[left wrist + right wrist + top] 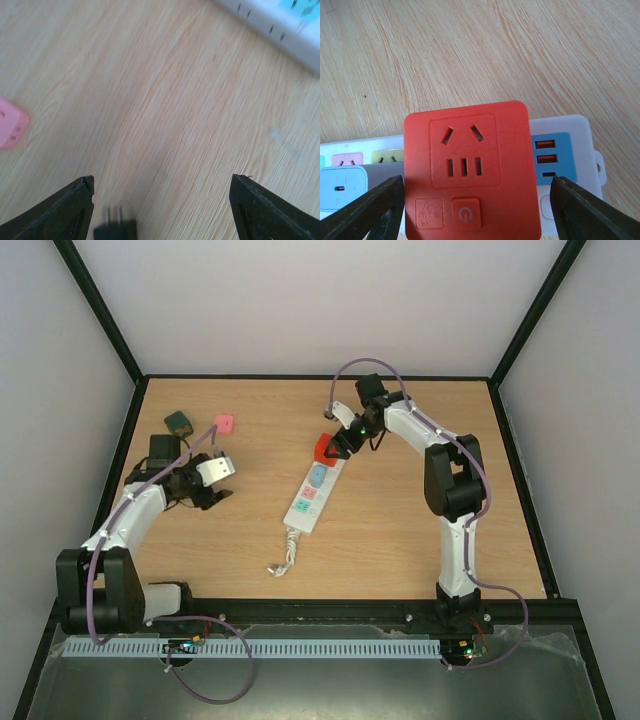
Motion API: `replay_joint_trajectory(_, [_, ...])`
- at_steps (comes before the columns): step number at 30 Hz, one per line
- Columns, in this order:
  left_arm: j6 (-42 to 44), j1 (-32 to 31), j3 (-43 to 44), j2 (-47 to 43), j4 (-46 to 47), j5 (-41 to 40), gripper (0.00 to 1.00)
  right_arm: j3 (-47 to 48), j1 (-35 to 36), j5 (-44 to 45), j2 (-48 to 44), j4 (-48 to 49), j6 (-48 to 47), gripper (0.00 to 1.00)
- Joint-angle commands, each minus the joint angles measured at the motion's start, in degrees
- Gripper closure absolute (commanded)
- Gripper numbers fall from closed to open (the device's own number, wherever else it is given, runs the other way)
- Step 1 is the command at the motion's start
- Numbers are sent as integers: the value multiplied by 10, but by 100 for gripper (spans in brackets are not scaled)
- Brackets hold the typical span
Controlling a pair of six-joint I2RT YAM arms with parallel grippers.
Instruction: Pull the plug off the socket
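The right gripper [477, 180] holds its jaws apart astride the red plug [465, 150]; clamp squarely, then pull straight off the socket [305, 502]. The left gripper [161, 177] has jaws apart too.

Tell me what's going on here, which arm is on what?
The right gripper is at the red plug, which sits on the far end of the socket. Its fingers stand open on either side of the plug, not yet clamped. The left gripper hangs open over the table off to the left, near a loose pink plug and a black plug, holding nothing.
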Motion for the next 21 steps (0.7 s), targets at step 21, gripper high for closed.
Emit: replay_joint_trajectory(21, [-254, -310, 45, 107, 130, -32, 40, -92, 30, 39, -46, 101, 56, 33])
